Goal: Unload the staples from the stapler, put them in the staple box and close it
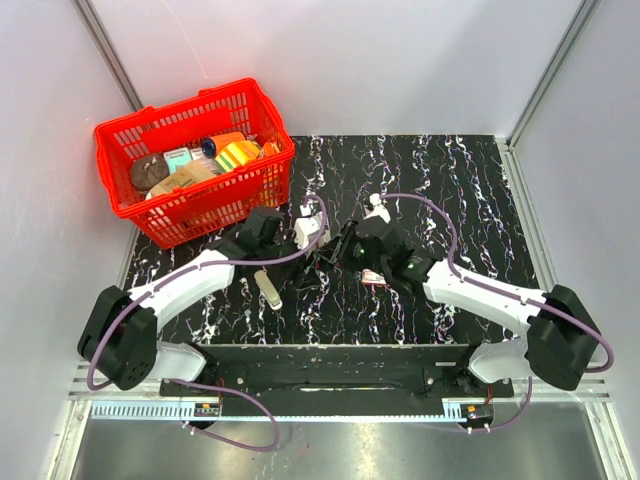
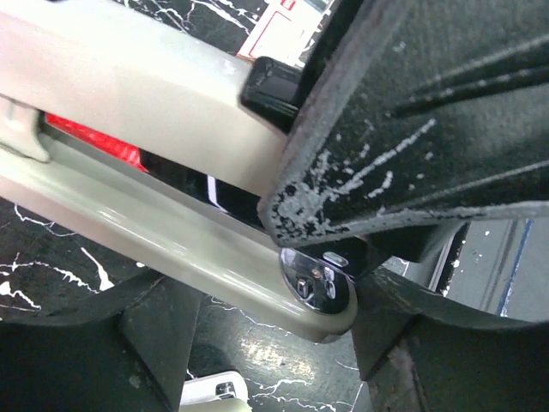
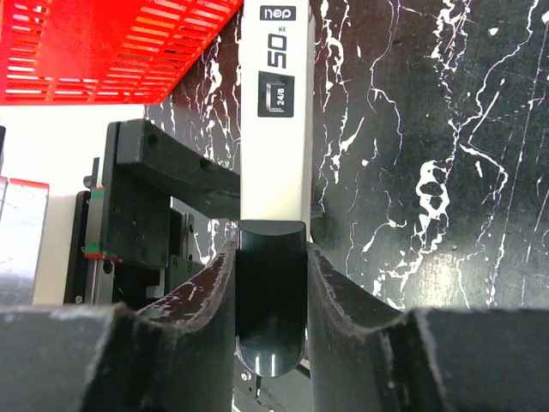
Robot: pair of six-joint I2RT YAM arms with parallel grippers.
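The stapler (image 1: pixel 331 256) is held off the table between my two grippers. In the right wrist view my right gripper (image 3: pixel 271 287) is shut on its black rear end, and the silver-cream top piece (image 3: pixel 274 129), marked "50" and "24/8", points away. In the left wrist view the stapler (image 2: pixel 154 219) stands open as two pale arms. The lower arm ends in a chrome anvil plate (image 2: pixel 317 287). My left gripper (image 2: pixel 266 322) is open, and the anvil end lies between its fingertips, against the right finger (image 2: pixel 420 343). My left gripper (image 1: pixel 316 246) and right gripper (image 1: pixel 346 250) nearly meet.
A pale cream bar (image 1: pixel 268 288) with a chrome plate at its end lies on the black marbled table in front of the left gripper and also shows in the left wrist view (image 2: pixel 214 396). A red basket (image 1: pixel 190 160) full of items stands at the back left. A small red-and-white item (image 1: pixel 372 276) lies under the right wrist.
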